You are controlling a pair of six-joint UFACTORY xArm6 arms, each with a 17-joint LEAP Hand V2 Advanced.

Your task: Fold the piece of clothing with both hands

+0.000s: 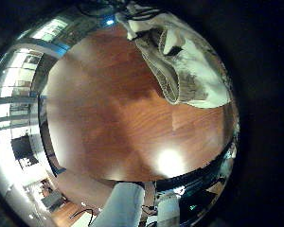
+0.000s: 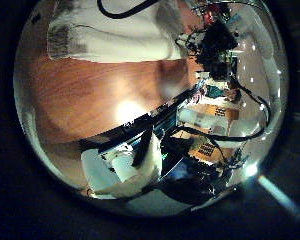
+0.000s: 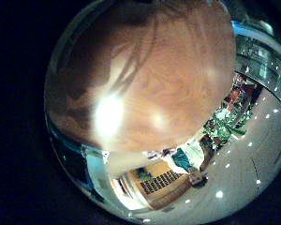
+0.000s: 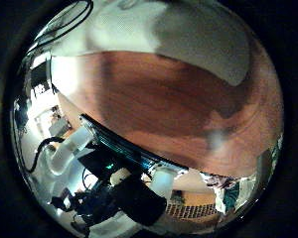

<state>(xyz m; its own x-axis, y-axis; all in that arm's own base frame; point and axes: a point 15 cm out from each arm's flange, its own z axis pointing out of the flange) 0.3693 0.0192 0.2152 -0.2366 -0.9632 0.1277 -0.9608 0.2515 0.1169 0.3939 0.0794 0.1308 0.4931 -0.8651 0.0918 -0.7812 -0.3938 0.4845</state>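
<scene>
The piece of clothing (image 1: 185, 66), a pale garment with a ribbed hem, lies bunched on the wooden table (image 1: 114, 113) in the left little finger side palm view. In the left thumb side palm view the clothing (image 2: 110, 40) lies spread on the table, and a hand of black and white parts (image 2: 215, 45) is beside its edge. In the right thumb side palm view the clothing (image 4: 159, 35) lies on the table a little away from that palm.
The table's edge (image 2: 140, 125) runs close by in the left thumb side palm view, with room furniture beyond it. The table's edge (image 4: 119, 149) also shows in the right thumb side palm view.
</scene>
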